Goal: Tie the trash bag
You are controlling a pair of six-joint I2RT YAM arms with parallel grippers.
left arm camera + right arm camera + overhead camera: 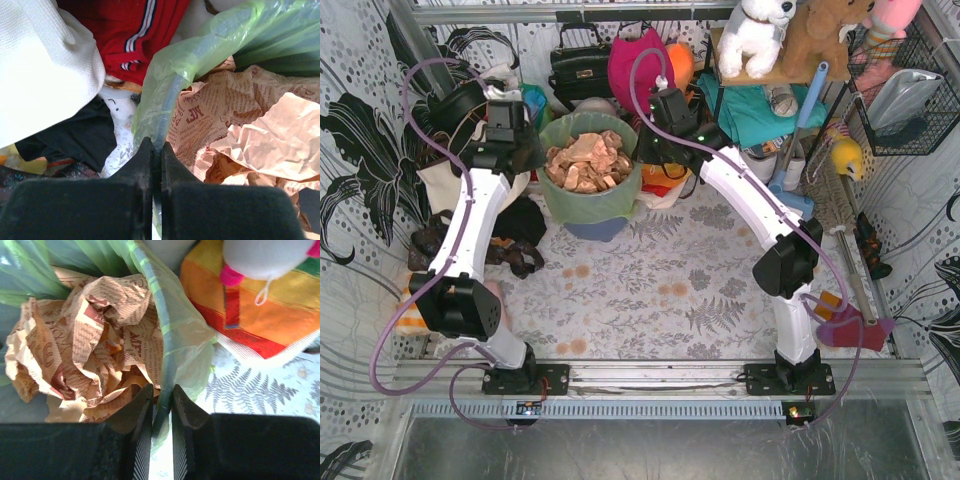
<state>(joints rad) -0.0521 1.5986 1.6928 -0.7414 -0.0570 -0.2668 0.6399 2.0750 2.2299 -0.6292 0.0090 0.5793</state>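
My left gripper [156, 145] is pressed together on the near left rim of the thin translucent light-green plastic trash bag [165, 85], with the film caught between its fingers. My right gripper [162, 390] straddles the bag's right rim; its fingers stand close on either side of the fold, and I cannot tell whether they pinch it. The bag lines a round blue-grey plastic bin [595, 228] on the fern-patterned grey tablecloth [650, 290], between my two arms. Inside the bag lies crumpled tan printed paper [240, 120]. Left of the bag are a white knitted fabric [40, 65] and a red striped garment [135, 25]; right of it, an orange-and-yellow striped cloth [260, 305].
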